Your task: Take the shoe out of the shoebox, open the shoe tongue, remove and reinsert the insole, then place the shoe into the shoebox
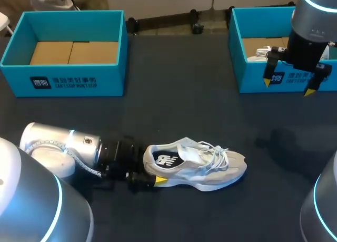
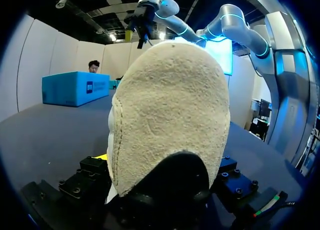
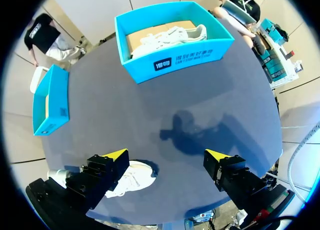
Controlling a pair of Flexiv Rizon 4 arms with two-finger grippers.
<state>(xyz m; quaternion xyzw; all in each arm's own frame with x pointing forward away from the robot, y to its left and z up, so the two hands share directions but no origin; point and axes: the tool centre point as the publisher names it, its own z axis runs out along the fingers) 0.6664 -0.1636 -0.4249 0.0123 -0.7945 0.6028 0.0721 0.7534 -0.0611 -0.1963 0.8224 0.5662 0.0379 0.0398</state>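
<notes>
A beige and white shoe (image 1: 197, 165) stands upright on the dark table, toe to the right, with its tongue and dark insole showing. My left gripper (image 1: 151, 174) holds its heel from the left, one yellow tip showing under the heel. In the left wrist view the suede heel (image 2: 170, 109) fills the gap between the fingers of my left gripper (image 2: 165, 162), touching both sides. My right gripper (image 1: 288, 87) hangs open high over the front wall of the right shoebox (image 1: 247, 78). In its own view my right gripper (image 3: 166, 155) is empty, with the shoe (image 3: 127, 182) far below it.
An open blue shoebox (image 1: 63, 78) with a cardboard bottom stands at the back left. The right shoebox (image 3: 175, 64) holds another white shoe (image 3: 167, 37). Bare dark tabletop (image 1: 179, 99) lies between the boxes and the shoe.
</notes>
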